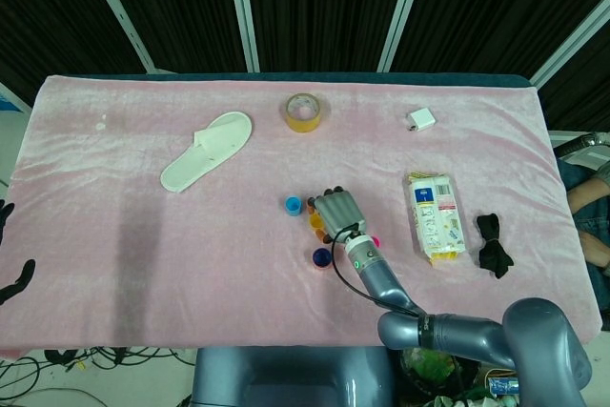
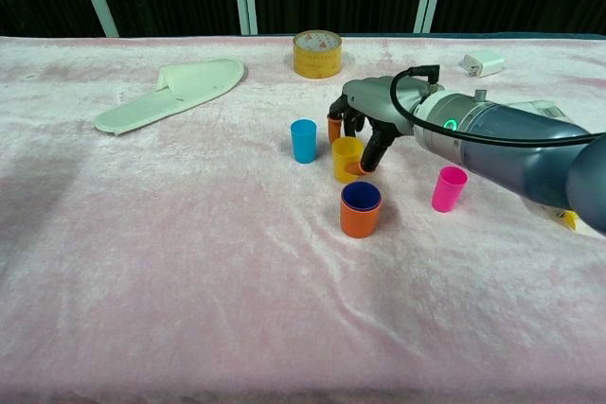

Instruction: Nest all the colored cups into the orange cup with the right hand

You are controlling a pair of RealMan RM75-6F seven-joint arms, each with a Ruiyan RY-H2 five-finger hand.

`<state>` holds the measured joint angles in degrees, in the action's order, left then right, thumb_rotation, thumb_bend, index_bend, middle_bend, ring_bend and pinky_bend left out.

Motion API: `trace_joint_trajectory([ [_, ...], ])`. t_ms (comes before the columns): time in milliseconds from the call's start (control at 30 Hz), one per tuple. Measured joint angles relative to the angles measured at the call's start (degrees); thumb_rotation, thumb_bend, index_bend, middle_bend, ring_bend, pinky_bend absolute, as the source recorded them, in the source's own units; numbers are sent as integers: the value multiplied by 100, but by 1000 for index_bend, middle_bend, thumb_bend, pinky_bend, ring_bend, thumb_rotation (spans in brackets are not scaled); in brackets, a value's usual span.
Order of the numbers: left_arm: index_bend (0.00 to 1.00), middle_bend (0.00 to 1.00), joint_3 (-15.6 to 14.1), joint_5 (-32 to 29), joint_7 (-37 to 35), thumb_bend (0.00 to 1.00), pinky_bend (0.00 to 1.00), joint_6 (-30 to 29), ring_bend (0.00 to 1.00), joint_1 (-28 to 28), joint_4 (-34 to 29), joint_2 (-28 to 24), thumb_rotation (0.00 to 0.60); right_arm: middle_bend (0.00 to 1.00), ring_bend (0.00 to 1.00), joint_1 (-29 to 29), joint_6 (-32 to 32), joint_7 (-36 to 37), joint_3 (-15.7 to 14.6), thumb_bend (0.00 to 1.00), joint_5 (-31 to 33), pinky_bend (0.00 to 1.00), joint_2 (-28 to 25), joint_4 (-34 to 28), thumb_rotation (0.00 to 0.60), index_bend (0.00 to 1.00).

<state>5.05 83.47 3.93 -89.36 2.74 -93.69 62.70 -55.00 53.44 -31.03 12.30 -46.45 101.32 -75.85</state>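
Note:
The orange cup [image 2: 361, 213] [image 1: 322, 257] stands near the table's middle with a dark blue cup nested inside it. Just behind it is the yellow cup [image 2: 346, 159] [image 1: 315, 223], standing on the pink cloth. My right hand [image 2: 365, 118] [image 1: 338, 212] is lowered over it, thumb against its right side and fingers curled round its back rim, gripping it. A light blue cup [image 2: 303, 140] [image 1: 293, 204] stands to its left, and a pink cup [image 2: 449, 188] to the right. My left hand [image 1: 11, 274] shows only at the head view's left edge, fingers apart and holding nothing.
A tape roll [image 2: 317, 52] sits at the back centre and a white slipper [image 2: 175, 90] at the back left. A white adapter [image 2: 483, 63], a snack packet [image 1: 435, 216] and a black object [image 1: 494, 240] lie on the right side.

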Motion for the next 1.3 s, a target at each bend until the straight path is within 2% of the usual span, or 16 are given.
trace_joint_trajectory([
  [200, 53, 45, -21, 11, 2, 341, 0, 26, 0, 5, -7, -23, 600, 526, 322, 45, 66, 136, 50, 286, -174, 234, 12, -6, 600, 528],
  [400, 53, 45, -16, -5, 3, 341, 0, 25, 0, 2, -17, -24, 600, 520, 321, 81, 137, 127, 127, 290, -241, 233, -259, -388, 600, 528],
  [500, 53, 45, -20, 7, 21, 342, 0, 21, 0, 4, -25, -22, 600, 514, 321, 133, 267, 26, 134, 292, -270, 234, -494, -769, 600, 528],
  [633, 53, 45, -24, -1, 39, 342, 0, 26, 0, 2, -37, -23, 600, 510, 322, 252, 504, -202, 99, 291, -257, 233, -926, -1590, 600, 529],
  [933, 53, 45, -28, 14, 65, 342, 0, 9, 0, -1, -46, -11, 600, 509, 321, 505, 1037, -867, -224, 292, -301, 234, -1707, -3218, 600, 529],
  [1100, 53, 45, -24, 8, 60, 341, 0, 9, 0, 0, -45, -9, 600, 509, 321, 575, 1189, -1085, -473, 291, -552, 234, -1758, -3496, 600, 529],
  [1300, 53, 45, -25, 15, 53, 342, 0, 8, 0, 1, -40, -8, 600, 509, 321, 614, 1222, -1146, -606, 291, -593, 233, -1613, -3451, 600, 529],
])
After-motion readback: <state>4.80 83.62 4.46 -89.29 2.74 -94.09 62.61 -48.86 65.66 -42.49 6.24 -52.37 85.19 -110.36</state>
